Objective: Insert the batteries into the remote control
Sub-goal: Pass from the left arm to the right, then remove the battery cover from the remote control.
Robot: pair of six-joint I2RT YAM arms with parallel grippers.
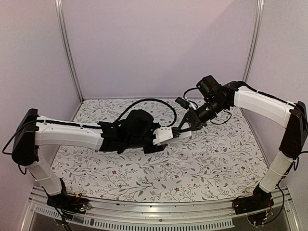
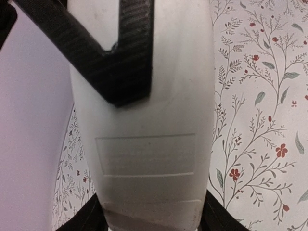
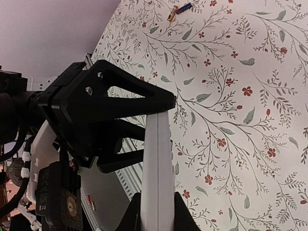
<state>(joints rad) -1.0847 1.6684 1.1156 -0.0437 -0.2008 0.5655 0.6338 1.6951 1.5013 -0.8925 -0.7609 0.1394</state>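
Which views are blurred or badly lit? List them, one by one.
Left wrist: the remote control fills the frame, close and soft, while the tablecloth is sharp. Right wrist: the remote control is edge-on and soft near the lens, the tablecloth crisp. Top external: even, soft light with a lilac cast.

The remote (image 2: pixel 149 159) runs off the top and bottom of the left wrist picture, and its button side is turned away in every view. Behind it, the fingers (image 2: pixel 84 219) of the left gripper (image 1: pixel 156 139) show only as dark slivers at the lower corners. From the right wrist, the bottom edge cuts off the remote's near end. The two batteries (image 3: pixel 171 14) are specks near the top, too small to tell one end from the other.
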